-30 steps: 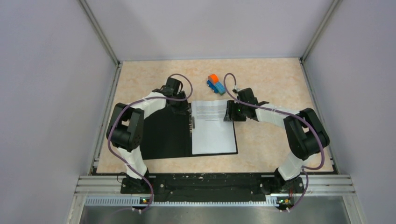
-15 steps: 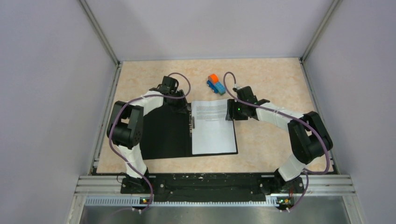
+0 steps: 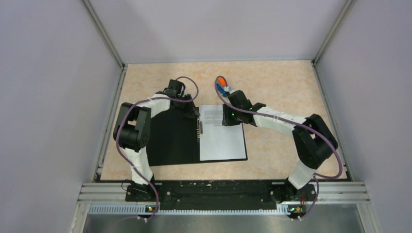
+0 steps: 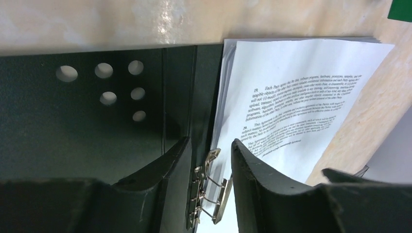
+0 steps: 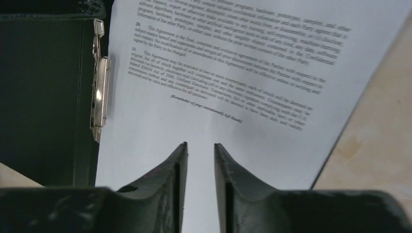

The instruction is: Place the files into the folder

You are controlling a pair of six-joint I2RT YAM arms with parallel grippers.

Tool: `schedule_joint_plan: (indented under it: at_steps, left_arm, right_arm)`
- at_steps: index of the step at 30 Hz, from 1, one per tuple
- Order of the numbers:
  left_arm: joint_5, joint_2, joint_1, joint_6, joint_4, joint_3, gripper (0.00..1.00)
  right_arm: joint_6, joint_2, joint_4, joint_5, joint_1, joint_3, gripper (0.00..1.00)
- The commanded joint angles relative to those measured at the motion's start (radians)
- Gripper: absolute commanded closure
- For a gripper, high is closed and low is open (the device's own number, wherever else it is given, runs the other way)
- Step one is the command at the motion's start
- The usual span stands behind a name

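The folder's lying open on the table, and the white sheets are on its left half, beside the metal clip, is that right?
Not quite. The folder is open on the table, but the files lie on its right half, beside the metal clip. The left half is bare black. The top external view shows it.

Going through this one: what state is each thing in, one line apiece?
Folder: open flat, black inside up.
Files: on folder's right half, print up.
Clip: along spine, beside files.
Truck: partly hidden behind right arm.
Left gripper: open, astride clip.
Right gripper: narrowly open, over files.
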Motion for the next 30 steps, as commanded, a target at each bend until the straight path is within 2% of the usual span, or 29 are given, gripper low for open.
schedule_joint_plan:
  at_steps: [1, 5, 11, 30]
  left_arm:
    - [0.044, 0.021, 0.013, 0.009, 0.045, 0.029, 0.59]
    - [0.053, 0.022, 0.013, 0.007, 0.05, 0.03, 0.6]
    - [0.06, 0.02, 0.015, 0.007, 0.051, 0.025, 0.6]
    - [0.164, 0.052, 0.023, 0.025, 0.076, 0.035, 0.57]
  right_arm:
    - [0.063, 0.082, 0.068, -0.006, 0.069, 0.065, 0.78]
    - [0.088, 0.154, 0.097, -0.021, 0.101, 0.104, 0.88]
    - [0.109, 0.214, 0.125, -0.009, 0.118, 0.134, 0.93]
    - [0.124, 0.297, 0.117, 0.031, 0.119, 0.155, 0.97]
